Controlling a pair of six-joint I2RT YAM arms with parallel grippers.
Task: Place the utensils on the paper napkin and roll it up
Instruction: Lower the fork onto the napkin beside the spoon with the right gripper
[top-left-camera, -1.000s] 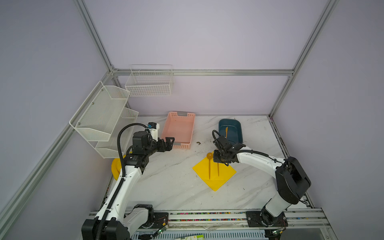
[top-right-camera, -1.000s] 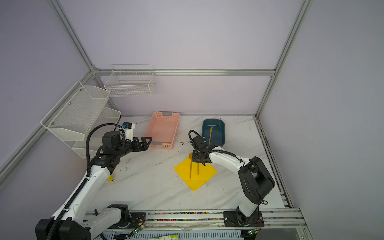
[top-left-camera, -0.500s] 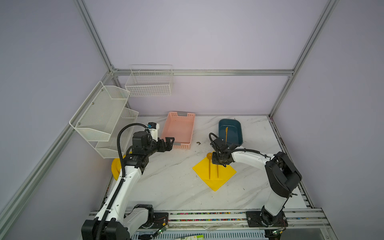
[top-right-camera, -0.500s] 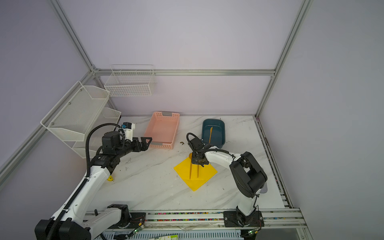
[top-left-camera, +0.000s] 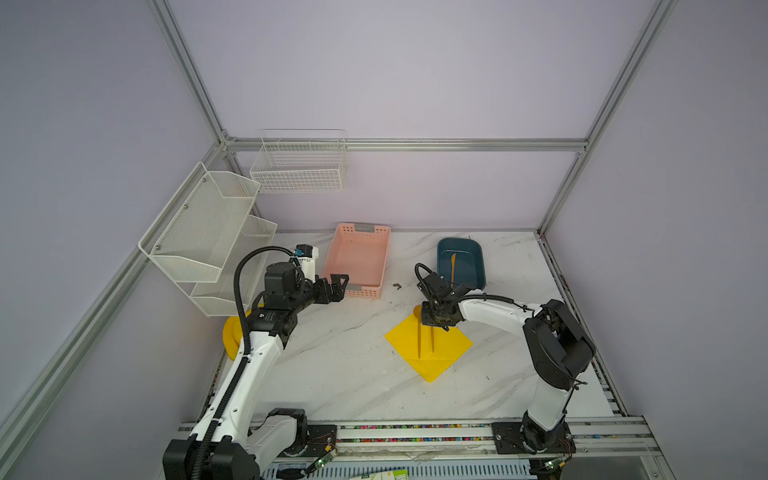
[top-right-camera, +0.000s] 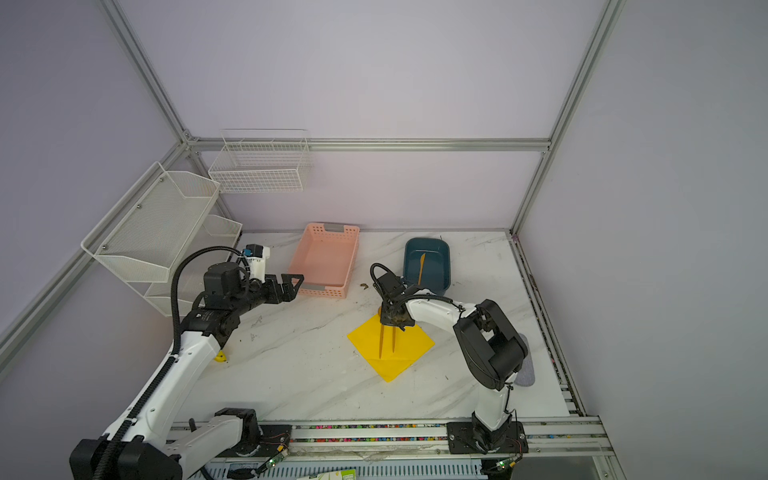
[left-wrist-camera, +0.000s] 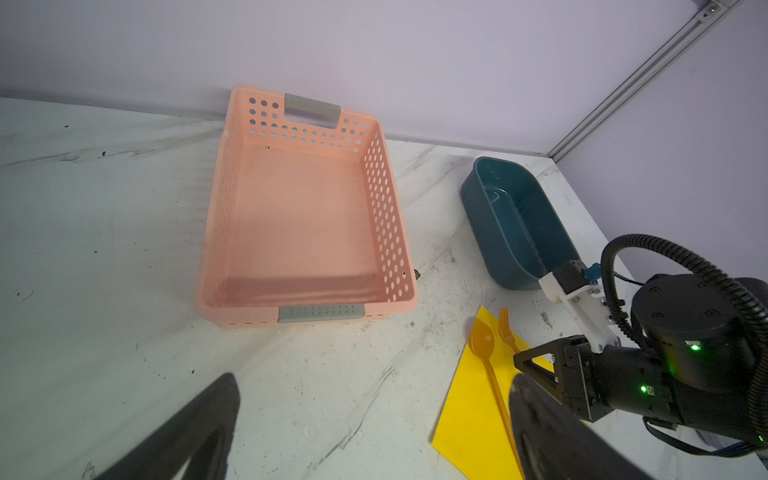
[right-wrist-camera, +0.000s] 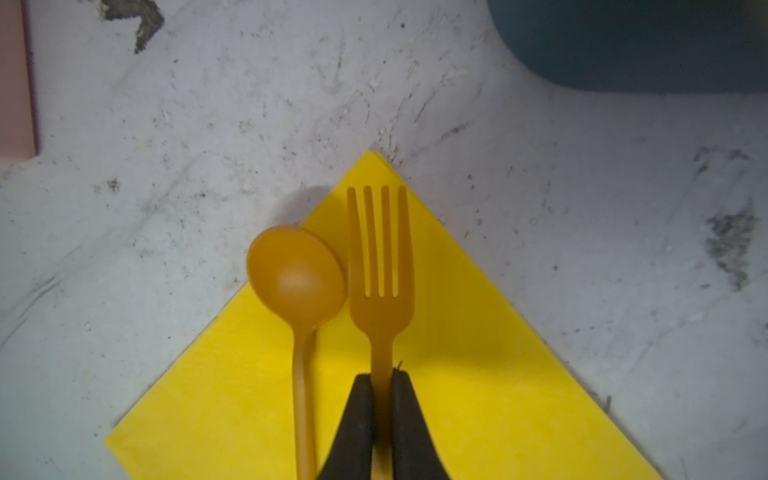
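The yellow paper napkin (top-left-camera: 446, 353) (top-right-camera: 409, 353) lies as a diamond right of the table's middle. On it lie an orange spoon (right-wrist-camera: 297, 274) (left-wrist-camera: 484, 345) and an orange fork (right-wrist-camera: 380, 266) (left-wrist-camera: 505, 322) side by side, the spoon's bowl partly past the napkin's edge. My right gripper (right-wrist-camera: 381, 378) (top-left-camera: 436, 322) is low over the napkin's far corner, shut on the fork's handle. An orange knife (top-left-camera: 452, 266) (top-right-camera: 421, 266) lies in the dark blue tub (top-left-camera: 473, 270). My left gripper (top-left-camera: 338, 284) (left-wrist-camera: 372, 386) hangs open and empty in front of the pink basket.
The pink basket (top-left-camera: 359, 262) and the blue tub stand at the back of the marble table. White wire shelves (top-left-camera: 208, 232) line the left wall and a wire basket (top-left-camera: 299, 166) hangs on the back wall. A yellow object (top-left-camera: 230, 332) lies behind my left arm.
My right gripper has shifted slightly left and toward the front with the fork, and its elbow has swung inward. The left arm has stayed still.
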